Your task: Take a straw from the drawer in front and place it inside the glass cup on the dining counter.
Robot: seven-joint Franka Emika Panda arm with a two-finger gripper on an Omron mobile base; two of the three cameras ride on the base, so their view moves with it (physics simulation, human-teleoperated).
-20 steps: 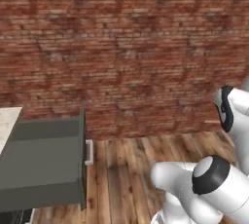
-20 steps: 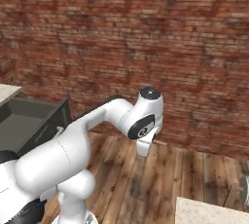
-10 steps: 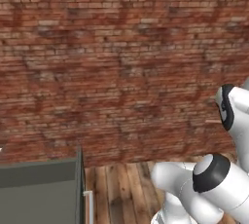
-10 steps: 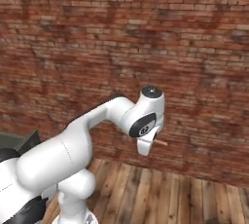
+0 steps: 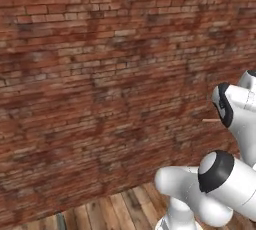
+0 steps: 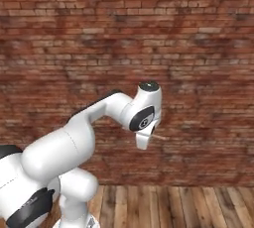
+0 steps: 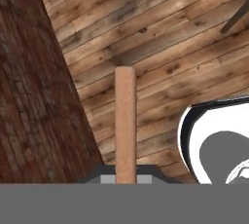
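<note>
Rendered indoor room, type not determinable: a red brick wall [image 5: 100,74] is seen, with wood-plank flooring [image 6: 188,204] below it.

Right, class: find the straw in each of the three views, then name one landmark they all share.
Left base view: the straw is a thin tan tip at mid right, poking left from the white wrist.
Right base view: a short tan line just right of centre, under the wrist.
Hand view: a thick tan rod rising from bottom centre, gripped.
Shared landmark: the brick wall.
</note>
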